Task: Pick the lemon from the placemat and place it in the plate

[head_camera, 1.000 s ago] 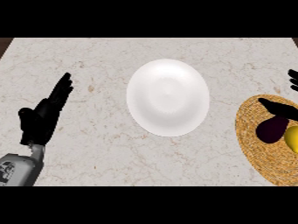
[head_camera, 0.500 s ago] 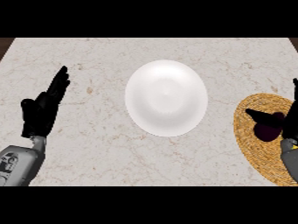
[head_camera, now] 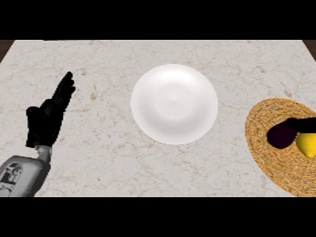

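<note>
Change: right hand [head_camera: 309,124] has moved from above the mat [head_camera: 283,162] to its far-right edge; only a black sliver shows.
Right hand state: cannot tell.
Lemon [head_camera: 311,145]: on mat, beside a dark fruit [head_camera: 281,136], not lifted.
Plate [head_camera: 174,103]: empty, centre of surface [head_camera: 105,166].
Left hand [head_camera: 47,115]: released, resting at left.
Task status: grasp pending.
</note>
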### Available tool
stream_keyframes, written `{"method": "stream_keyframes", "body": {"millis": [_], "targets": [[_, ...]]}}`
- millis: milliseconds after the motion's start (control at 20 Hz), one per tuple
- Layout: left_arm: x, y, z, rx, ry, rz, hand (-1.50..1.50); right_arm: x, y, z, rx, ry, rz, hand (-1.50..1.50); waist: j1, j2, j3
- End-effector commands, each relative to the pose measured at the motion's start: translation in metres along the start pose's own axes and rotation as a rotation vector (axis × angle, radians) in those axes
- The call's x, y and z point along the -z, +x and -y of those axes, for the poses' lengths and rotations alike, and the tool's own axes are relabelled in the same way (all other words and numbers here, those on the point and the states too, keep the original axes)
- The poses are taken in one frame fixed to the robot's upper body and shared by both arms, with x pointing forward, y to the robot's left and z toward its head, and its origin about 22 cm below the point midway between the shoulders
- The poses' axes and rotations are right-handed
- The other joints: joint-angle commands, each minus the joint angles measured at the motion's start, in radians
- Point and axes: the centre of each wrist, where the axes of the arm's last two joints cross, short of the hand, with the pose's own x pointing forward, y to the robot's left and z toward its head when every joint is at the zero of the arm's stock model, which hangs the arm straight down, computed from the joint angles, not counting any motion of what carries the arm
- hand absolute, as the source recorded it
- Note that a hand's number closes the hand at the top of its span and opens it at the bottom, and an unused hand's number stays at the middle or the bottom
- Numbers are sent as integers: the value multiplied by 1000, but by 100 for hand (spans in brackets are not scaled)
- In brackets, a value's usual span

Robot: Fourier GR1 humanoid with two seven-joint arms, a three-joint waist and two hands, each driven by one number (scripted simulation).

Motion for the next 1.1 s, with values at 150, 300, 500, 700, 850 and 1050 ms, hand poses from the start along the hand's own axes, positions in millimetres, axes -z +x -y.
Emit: {"method": "stream_keyframes", "body": {"millis": [150, 300, 500, 700, 850, 1050], "targets": [[5, 0, 10, 6, -8, 0, 0, -9, 29, 62, -154, 170, -163, -150, -3, 3, 3], [-2, 17, 1, 11, -20, 16, 0, -13, 12, 50, -184, 241, -241, -150, 10, 2, 5], [3, -2, 11, -5, -18, 25, 0, 10, 16, 57, -168, 265, -272, -150, 21, 10, 5], [16, 11, 1, -11, -27, 8, 0, 1, 12, 52, -164, 277, -274, -150, 16, 8, 5], [-3, 10, -2, 5, -28, 21, 0, 4, -5, 29, -207, 333, -313, -150, 25, 7, 5], [-4, 0, 4, -17, -21, 3, 0, 4, -17, 15, -244, 387, -352, -150, 23, 8, 5]]}}
